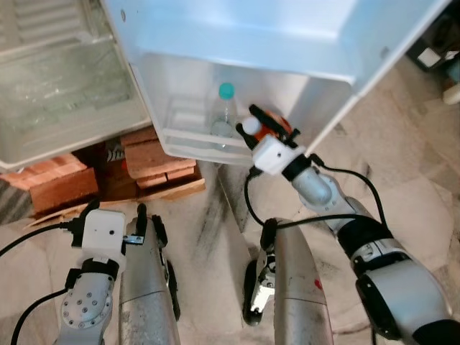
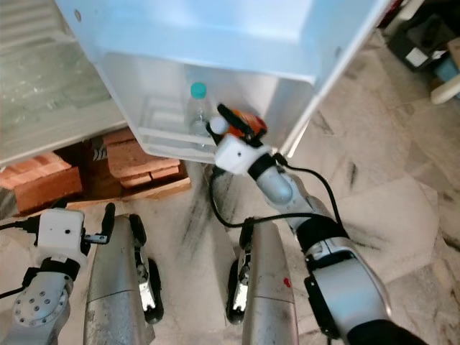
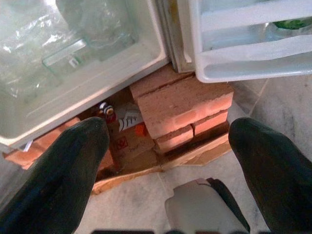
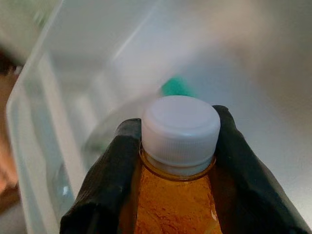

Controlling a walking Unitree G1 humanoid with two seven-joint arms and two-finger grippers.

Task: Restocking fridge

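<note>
Our right gripper point(image 4: 178, 161) clamps both fingers on the neck of the orange bottle point(image 1: 269, 128), white cap up, at the front rim of the fridge door shelf point(image 1: 188, 136). Just beyond stands a clear bottle point(image 1: 224, 115) with a green cap, inside that shelf. Our left gripper point(image 3: 170, 165) hangs spread wide in front of the bricks point(image 3: 180, 105).

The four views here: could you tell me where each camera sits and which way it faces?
Left eye view: head, looking down at door shelf, both arms, legs.
Right eye view: its stereo twin, same scene.
Left wrist view: along open left gripper toward bricks.
Right wrist view: along right gripper clamping orange bottle.
Shared: green-capped bottle.
</note>
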